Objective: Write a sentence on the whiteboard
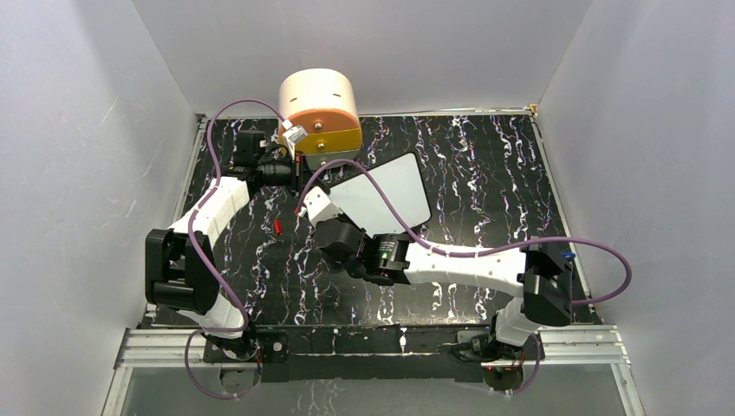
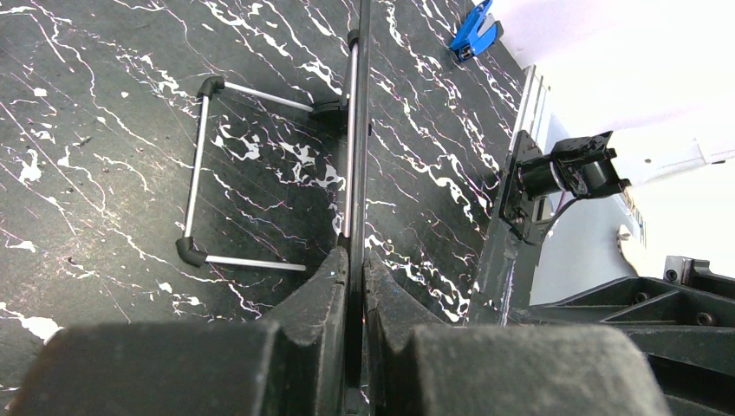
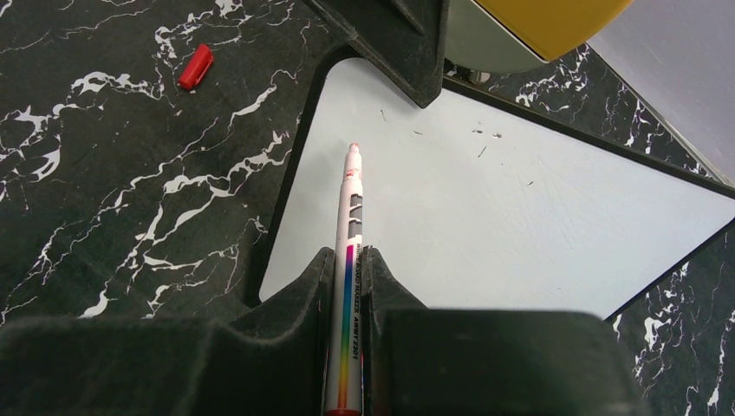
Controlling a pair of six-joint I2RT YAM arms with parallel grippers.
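Observation:
The whiteboard (image 1: 386, 195) stands tilted at the middle of the table, and its face (image 3: 485, 208) is bare white with a few dark specks. No sentence is on it. My left gripper (image 1: 314, 170) is shut on the board's far left corner, and the thin black rim (image 2: 357, 130) runs edge-on between its jaws (image 2: 355, 260). My right gripper (image 3: 348, 256) is shut on a white marker (image 3: 351, 208) with a rainbow stripe. The marker's red tip points at the board near its left edge. Whether it touches, I cannot tell. In the top view the right gripper (image 1: 334, 217) is at the board's near left side.
A round cream and orange drawer unit (image 1: 319, 108) stands just behind the board. The marker's red cap (image 1: 277, 227) lies on the black marble table left of the board. A silver wire stand (image 2: 195, 165) juts from the board's back. A blue clip (image 2: 475, 30) lies near the table's edge.

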